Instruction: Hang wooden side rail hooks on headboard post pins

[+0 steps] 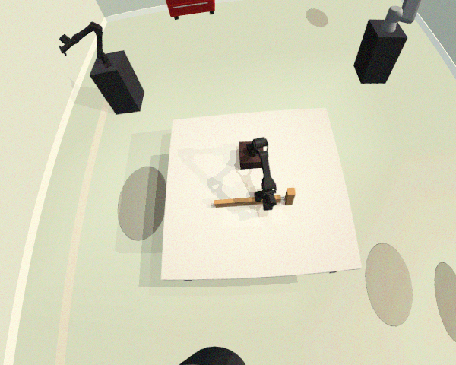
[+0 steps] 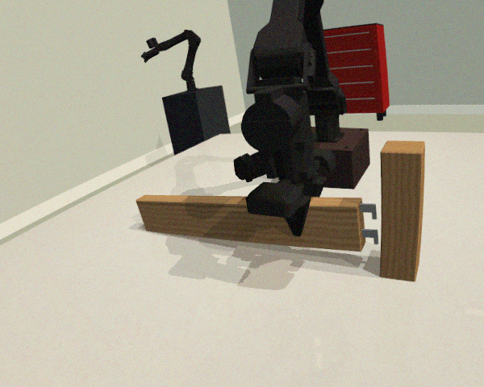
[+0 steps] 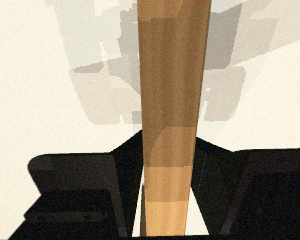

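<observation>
The wooden rail (image 1: pixel 232 202) (image 2: pixel 192 214) (image 3: pixel 172 75) stands on edge. Its far left end is at or close to the table; its hook end is slightly above the table, over its shadow. My gripper (image 2: pixel 305 212) (image 3: pixel 159 133) is shut on the rail nearer the hook end, one finger on each side. The upper steel hook (image 2: pixel 368 206) and lower steel hook (image 2: pixel 370 234) point down toward the upright wooden post (image 1: pixel 289 196) (image 2: pixel 400 212). In the exterior view a narrow gap shows between hooks and post. The post's slot and pins are hidden.
The arm's dark base block (image 1: pixel 248 160) (image 2: pixel 342 162) stands on the table (image 1: pixel 204 243) (image 2: pixel 192 325) behind the rail. Beyond the table are a black pedestal (image 1: pixel 118 84) (image 2: pixel 196 116) with another arm, a second pedestal (image 1: pixel 379 55) and a red cabinet (image 1: pixel 191 7) (image 2: pixel 359 75).
</observation>
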Robot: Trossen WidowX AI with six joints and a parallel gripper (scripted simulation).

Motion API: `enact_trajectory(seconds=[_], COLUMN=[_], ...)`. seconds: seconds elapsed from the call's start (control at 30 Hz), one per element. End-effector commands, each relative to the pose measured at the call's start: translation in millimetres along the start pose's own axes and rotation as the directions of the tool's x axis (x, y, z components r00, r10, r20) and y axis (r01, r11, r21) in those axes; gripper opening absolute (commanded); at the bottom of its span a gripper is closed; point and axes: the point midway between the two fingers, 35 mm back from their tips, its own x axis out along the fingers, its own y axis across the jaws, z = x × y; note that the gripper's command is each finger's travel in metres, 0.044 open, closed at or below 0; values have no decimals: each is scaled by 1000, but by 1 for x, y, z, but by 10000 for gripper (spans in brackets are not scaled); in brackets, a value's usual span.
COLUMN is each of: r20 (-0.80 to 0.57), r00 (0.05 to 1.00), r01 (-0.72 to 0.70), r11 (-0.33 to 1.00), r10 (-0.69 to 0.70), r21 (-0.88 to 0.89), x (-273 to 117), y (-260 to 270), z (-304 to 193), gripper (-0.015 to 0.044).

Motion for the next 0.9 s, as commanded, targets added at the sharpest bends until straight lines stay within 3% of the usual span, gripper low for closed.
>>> enact_trajectory(seconds=[0.0,0.87], r20=[-7,-7], r00=[1000,1000], r01=[-9,-9], r11=[1000,1000], r10=[9,9], r21=[4,4], x=[-4,-4], y=[2,4], z=[-2,-5], gripper=[0,0])
